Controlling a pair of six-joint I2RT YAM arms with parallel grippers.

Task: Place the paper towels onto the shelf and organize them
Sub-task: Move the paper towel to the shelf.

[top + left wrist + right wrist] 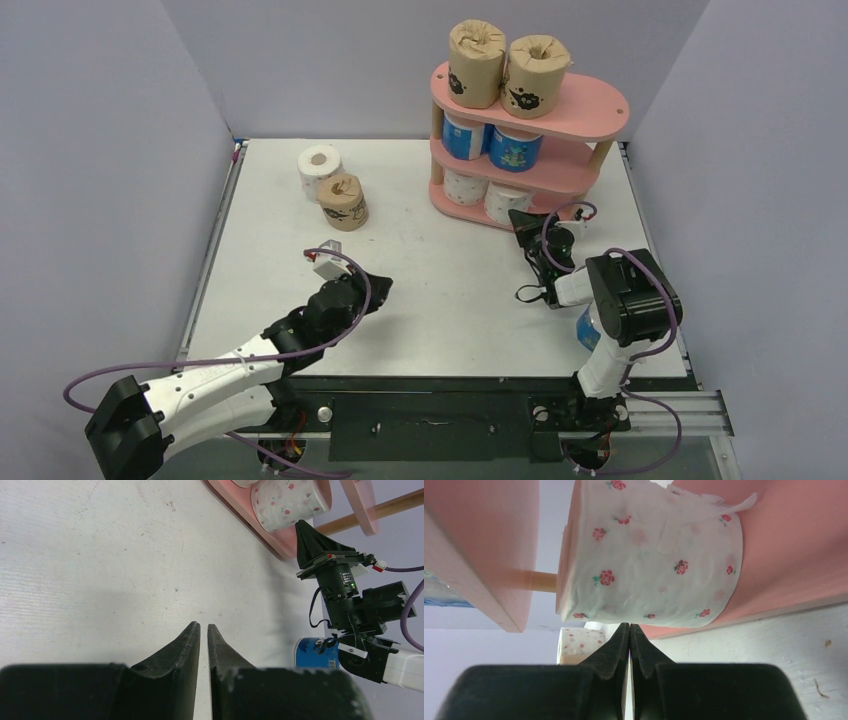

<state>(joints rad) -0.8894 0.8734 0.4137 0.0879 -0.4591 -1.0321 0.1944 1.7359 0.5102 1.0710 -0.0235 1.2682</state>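
Note:
The pink shelf [600, 106] stands at the back right. Two brown rolls [476, 66] stand on its top board, two blue rolls [514, 149] on the middle board, and two white pink-dotted rolls [507, 203] on the bottom board. A white roll [320, 168] and a brown roll [343, 202] stand on the table at the back left. A blue roll [587, 326] lies by the right arm's base. My right gripper [520, 218] is shut and empty, its tips [629, 625] against the right white roll [649, 555]. My left gripper [383, 283] is shut and empty above the bare table [203, 626].
The table's white top [440, 290] lies between the two arms. Grey walls close in the left, back and right sides. In the left wrist view the right arm [350, 600] stands in front of the shelf's bottom board [250, 517], with the blue roll [315, 653] behind it.

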